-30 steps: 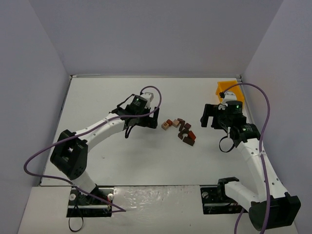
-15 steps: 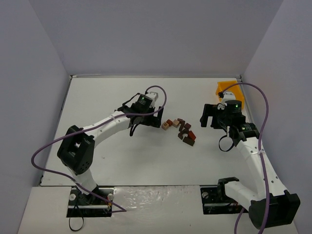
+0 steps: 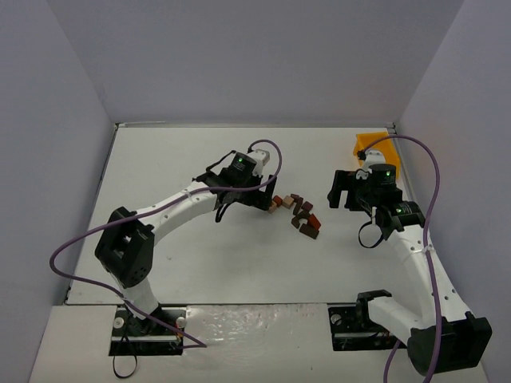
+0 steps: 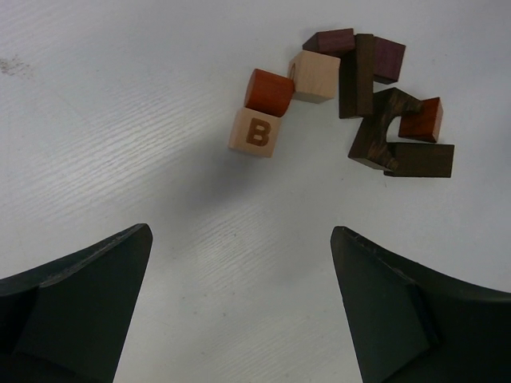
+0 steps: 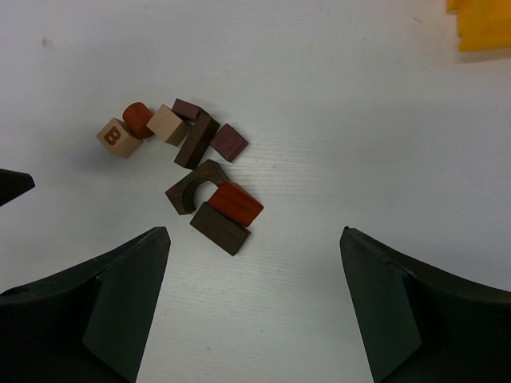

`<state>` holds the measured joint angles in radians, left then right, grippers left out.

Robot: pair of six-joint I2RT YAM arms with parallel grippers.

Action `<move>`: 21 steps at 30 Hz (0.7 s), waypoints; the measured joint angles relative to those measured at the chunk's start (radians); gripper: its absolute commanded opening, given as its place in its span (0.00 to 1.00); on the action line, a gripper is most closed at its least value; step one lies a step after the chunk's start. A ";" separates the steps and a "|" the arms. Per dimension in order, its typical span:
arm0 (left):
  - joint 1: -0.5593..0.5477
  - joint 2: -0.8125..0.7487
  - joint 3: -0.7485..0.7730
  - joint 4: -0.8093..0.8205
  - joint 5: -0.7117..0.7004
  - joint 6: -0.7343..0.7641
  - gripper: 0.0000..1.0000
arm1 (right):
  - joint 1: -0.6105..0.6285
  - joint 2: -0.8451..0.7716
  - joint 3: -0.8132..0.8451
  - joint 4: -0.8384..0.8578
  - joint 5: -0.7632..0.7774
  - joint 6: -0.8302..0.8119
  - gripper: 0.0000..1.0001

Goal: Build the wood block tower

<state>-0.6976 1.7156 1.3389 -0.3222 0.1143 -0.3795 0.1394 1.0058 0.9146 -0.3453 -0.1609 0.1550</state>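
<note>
Several wood blocks (image 3: 296, 211) lie loose and flat in a small cluster mid-table; no stacked tower is in view. In the left wrist view a tan cube marked B (image 4: 256, 132) lies nearest, with a red cylinder (image 4: 269, 90), a tan cube (image 4: 314, 76) and a dark arch (image 4: 383, 128) beyond. My left gripper (image 3: 266, 201) (image 4: 241, 235) hangs open just left of the cluster, nothing between its fingers. My right gripper (image 3: 342, 195) (image 5: 254, 233) is open to the right of the cluster, near a red block (image 5: 235, 203) and a dark block (image 5: 220, 228).
A yellow bin (image 3: 369, 145) (image 5: 483, 24) stands at the back right, behind the right arm. White walls close in the table on three sides. Purple cables loop off both arms.
The left arm has swung right, bringing its open gripper up to the left edge of the block cluster. The right arm has stayed where it was.
</note>
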 measured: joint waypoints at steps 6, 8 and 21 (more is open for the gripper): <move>-0.045 0.045 0.080 -0.016 0.044 0.013 0.85 | 0.000 -0.013 0.000 0.004 -0.015 0.001 0.79; -0.057 0.081 0.113 -0.016 0.066 0.018 0.82 | 0.000 -0.018 0.000 0.005 -0.021 0.002 0.79; -0.114 0.342 0.304 -0.050 0.129 0.038 0.57 | 0.000 -0.021 0.000 0.005 -0.030 0.016 0.78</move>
<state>-0.8113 2.0573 1.6431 -0.3718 0.2432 -0.3410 0.1394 0.9852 0.9142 -0.3401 -0.1909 0.1709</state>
